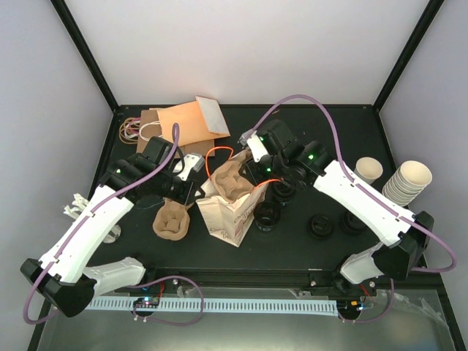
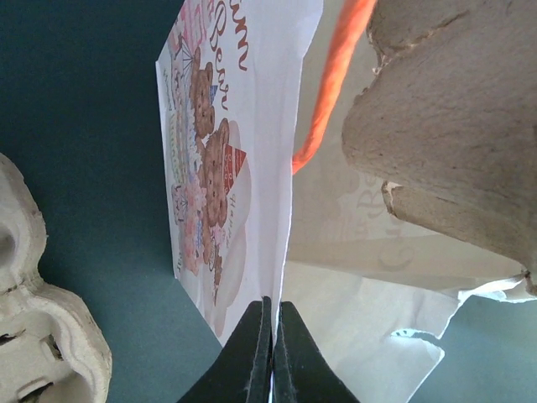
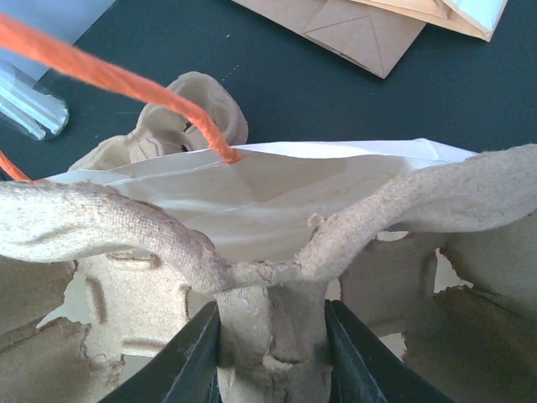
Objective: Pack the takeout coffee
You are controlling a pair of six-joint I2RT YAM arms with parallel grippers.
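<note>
The left claw (image 2: 270, 309) is pinched tight on the bag (image 2: 231, 159) rim, seemingly holding its mouth open so the right claw (image 3: 271, 317), clamped on the centre post of a pulp tray (image 3: 151, 243), can lower it inside. The coffee cup (image 1: 368, 170) stands well right of the bag, untouched

On the white paper bag (image 2: 220, 151) I read only curly reddish script, seemingly "Bear"; the rest is illegible.
</note>
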